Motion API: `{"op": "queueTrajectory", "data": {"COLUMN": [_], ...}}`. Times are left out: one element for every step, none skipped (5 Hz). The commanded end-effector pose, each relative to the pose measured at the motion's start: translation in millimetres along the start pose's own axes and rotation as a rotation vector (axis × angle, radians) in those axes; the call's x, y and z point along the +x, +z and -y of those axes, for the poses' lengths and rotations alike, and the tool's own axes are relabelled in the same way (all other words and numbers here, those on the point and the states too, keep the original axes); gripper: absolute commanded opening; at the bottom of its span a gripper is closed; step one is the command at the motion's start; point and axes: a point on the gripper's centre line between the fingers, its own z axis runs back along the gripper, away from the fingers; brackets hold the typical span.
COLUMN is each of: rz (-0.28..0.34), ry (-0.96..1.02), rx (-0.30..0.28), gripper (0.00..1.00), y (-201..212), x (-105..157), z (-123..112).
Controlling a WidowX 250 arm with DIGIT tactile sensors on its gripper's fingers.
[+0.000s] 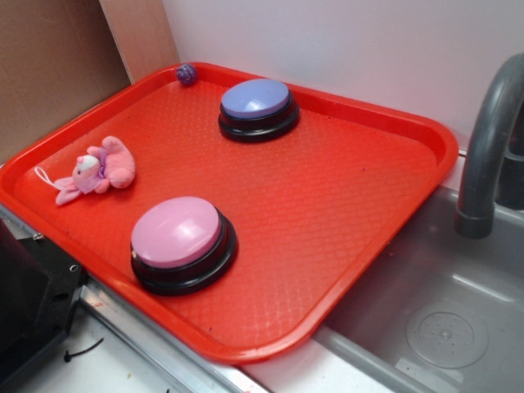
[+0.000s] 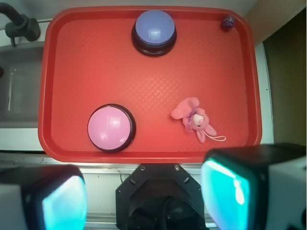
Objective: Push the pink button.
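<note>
My end effector [image 2: 144, 201] hangs wide open, empty. Ahead-left sits the pink button [image 2: 111, 127]: smooth dome up, glossy black round base, on the textured red tray [image 2: 72, 62].

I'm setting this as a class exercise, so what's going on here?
A robot gripper hangs open high above a red tray, touching nothing. On the tray sit the pink button, a blue-lavender button, a small pink plush toy and a little purple ball. The pink button has not been pressed yet.
</note>
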Motion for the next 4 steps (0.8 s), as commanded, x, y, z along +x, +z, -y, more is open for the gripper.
{"op": "queueTrajectory", "data": {"rz": [0.0, -0.045, -0.004, 0.001], "ry": [0.0, -0.238, -0.347, -0.4], "rx": [0.0, -0.063, -0.016, 0.0], "gripper": [1.0, 1.0, 1.0, 1.0], "y": [0.0, -40.9, -84.1, -118.0], "x": [0.0, 10.8, -5.7, -14.0], "z": [0.0, 48.8, 77.2, 81.1]}}
